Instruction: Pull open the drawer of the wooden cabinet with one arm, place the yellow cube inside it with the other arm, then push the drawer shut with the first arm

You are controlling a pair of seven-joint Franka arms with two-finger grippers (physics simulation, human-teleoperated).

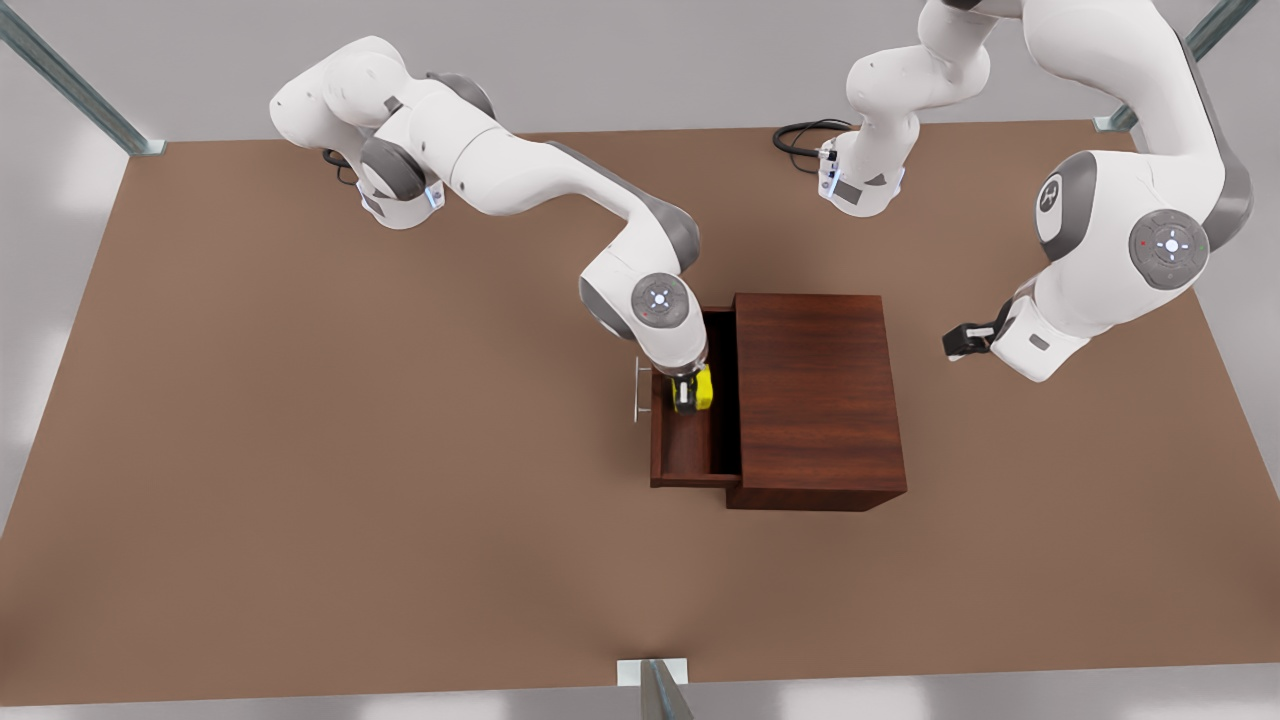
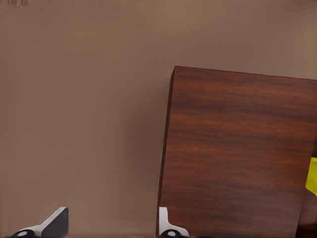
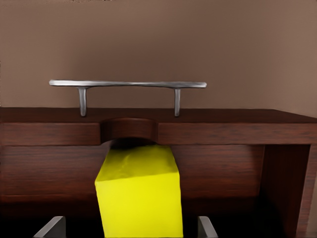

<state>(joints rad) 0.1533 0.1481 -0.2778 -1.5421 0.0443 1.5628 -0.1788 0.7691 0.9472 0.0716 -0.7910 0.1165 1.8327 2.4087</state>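
Your right gripper hangs over the open drawer, fingers open around the yellow cube. Beyond it, the drawer's long axis runs parallel to its silver handle, which faces away from the wooden cabinet. Your left gripper waits beside the cabinet's far side, fingers spread, empty.

Bright yellow cube; streaky reddish-brown cabinet; silver handle.

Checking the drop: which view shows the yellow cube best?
The right wrist view: the yellow cube sits inside the open drawer. The front view has it small under the right gripper; the left wrist view catches an edge.
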